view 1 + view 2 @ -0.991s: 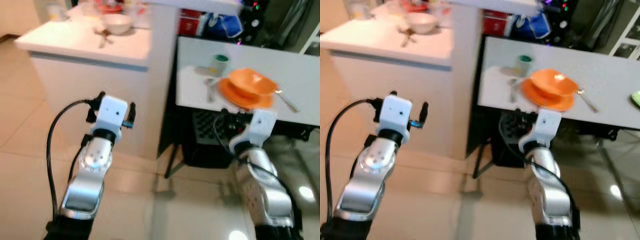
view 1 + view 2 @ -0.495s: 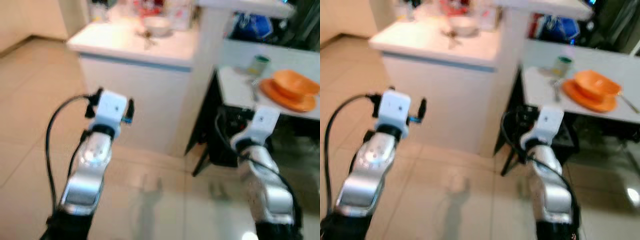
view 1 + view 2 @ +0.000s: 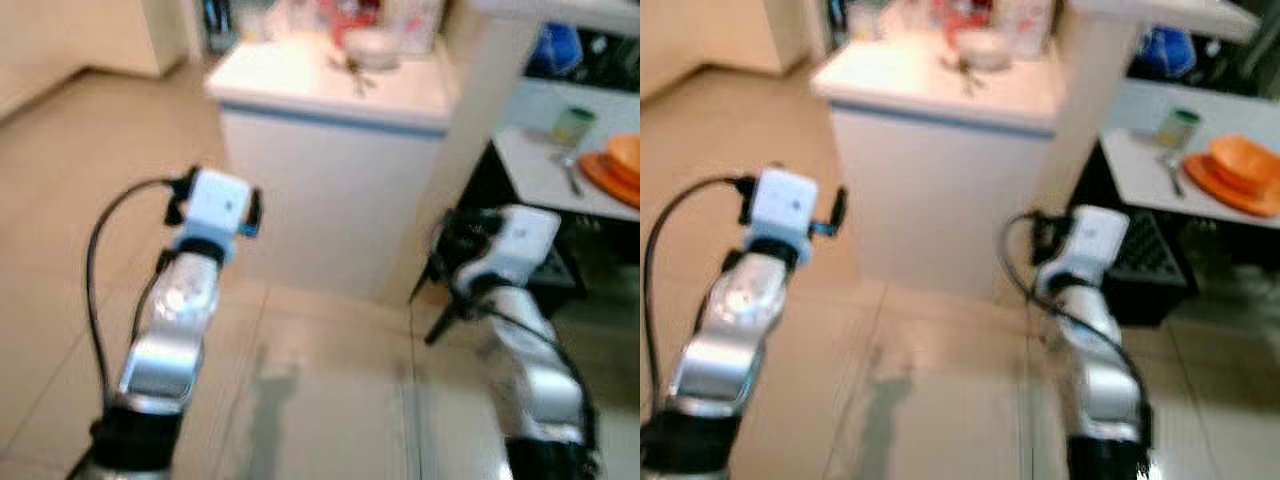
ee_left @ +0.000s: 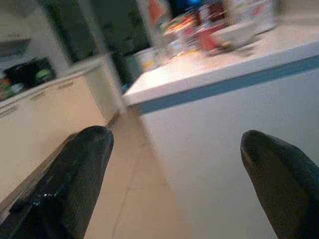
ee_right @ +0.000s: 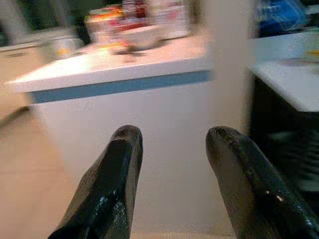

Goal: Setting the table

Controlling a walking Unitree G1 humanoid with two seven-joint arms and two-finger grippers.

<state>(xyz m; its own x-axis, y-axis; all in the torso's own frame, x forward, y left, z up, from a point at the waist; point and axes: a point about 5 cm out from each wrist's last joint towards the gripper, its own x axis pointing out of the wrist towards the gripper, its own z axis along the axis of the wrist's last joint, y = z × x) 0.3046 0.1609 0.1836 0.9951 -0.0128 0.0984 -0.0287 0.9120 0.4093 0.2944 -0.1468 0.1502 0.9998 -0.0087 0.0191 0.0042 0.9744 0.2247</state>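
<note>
Since one second ago the camera turned left; the orange plate (image 3: pixel 1238 178) with bowl (image 3: pixel 1244 158) sits at the table's (image 3: pixel 1130 150) near edge. Left gripper (image 4: pixel 174 144) is wide open, right gripper (image 5: pixel 172 142) half open, both empty, facing the white counter (image 3: pixel 330 85).

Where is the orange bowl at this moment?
In the right eye view, the orange bowl sits on an orange plate on the white table at far right, just right of a green cup and a metal spoon.
</note>
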